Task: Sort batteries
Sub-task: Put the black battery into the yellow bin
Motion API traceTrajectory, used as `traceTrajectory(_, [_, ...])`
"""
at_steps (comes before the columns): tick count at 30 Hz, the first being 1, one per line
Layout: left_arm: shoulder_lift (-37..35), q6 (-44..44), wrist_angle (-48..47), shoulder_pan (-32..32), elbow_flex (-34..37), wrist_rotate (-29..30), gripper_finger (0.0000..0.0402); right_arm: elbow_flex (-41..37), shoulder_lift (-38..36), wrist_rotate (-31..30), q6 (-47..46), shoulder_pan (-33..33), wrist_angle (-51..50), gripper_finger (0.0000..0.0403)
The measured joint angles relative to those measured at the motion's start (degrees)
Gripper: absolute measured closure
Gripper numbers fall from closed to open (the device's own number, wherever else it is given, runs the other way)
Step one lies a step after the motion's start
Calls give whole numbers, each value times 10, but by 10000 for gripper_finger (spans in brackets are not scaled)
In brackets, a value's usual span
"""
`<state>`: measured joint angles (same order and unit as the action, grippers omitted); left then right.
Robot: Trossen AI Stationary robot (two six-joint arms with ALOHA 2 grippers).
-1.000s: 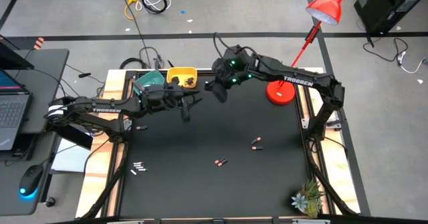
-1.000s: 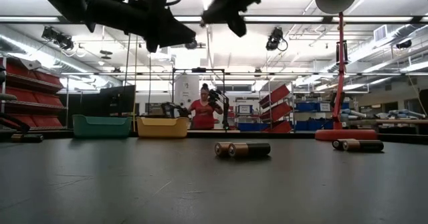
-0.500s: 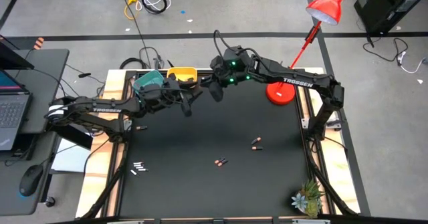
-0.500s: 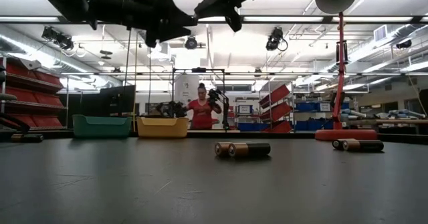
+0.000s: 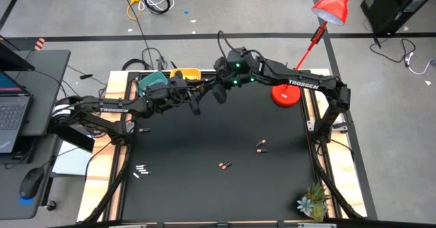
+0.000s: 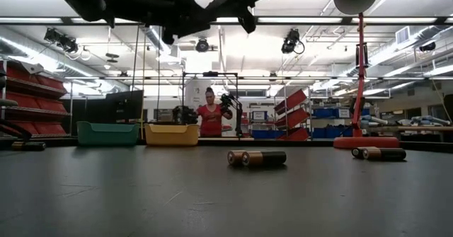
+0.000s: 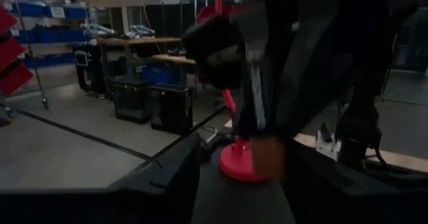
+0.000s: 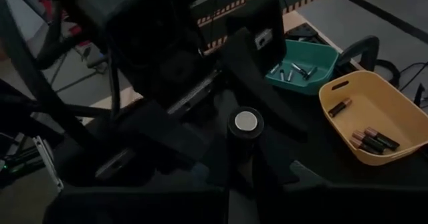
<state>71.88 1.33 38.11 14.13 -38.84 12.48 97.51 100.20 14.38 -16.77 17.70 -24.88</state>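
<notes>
High above the table's far middle, my right gripper (image 5: 219, 96) is shut on a dark battery (image 8: 245, 136). My left gripper (image 5: 195, 105) faces it, level and open, one finger on either side of that battery (image 7: 267, 158). Behind them at the far edge stand the teal bowl (image 8: 304, 67), holding silvery batteries, and the yellow bowl (image 8: 369, 120), holding dark copper-ended ones. Loose batteries lie on the mat: two dark pairs (image 5: 261, 146) (image 5: 225, 165), a whitish row (image 5: 139, 169) and one (image 5: 143, 129) near the left edge. My right gripper pinches the battery's lower part between its two fingers; the silvery end (image 8: 245, 122) stands free, toward the wrist camera. The battery is lifted clear of the table. My left gripper's fingers (image 8: 267, 77) flank the same battery; I cannot tell whether they touch it.
A red lamp stands with its base (image 5: 285, 94) at the far right of the mat and its head (image 5: 335, 7) beyond the table. A small plant (image 5: 313, 202) sits at the near right corner. A person (image 6: 210, 120) stands in the room behind.
My left gripper has risen, tipped up to level and gone toward my right gripper, so that its fingers now stand around the held battery. My right gripper has moved a little left with the battery.
</notes>
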Motion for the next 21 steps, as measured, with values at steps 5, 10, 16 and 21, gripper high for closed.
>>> traceTrajectory(5, [1, -12, -2, -1, -7, 2, 278, 0, 0, -5, -1, -3, -2, 365])
traceTrajectory(10, [2, -5, -4, -1, -13, 4, 352, 2, 0, -17, 4, -4, -4, 365])
traceTrajectory(16, [2, 8, -7, -1, -13, 10, 352, 1, 0, -28, -2, -4, -4, 292])
traceTrajectory(21, [2, 39, -11, 6, -13, 15, 352, 1, 0, -38, -2, -5, -18, 199])
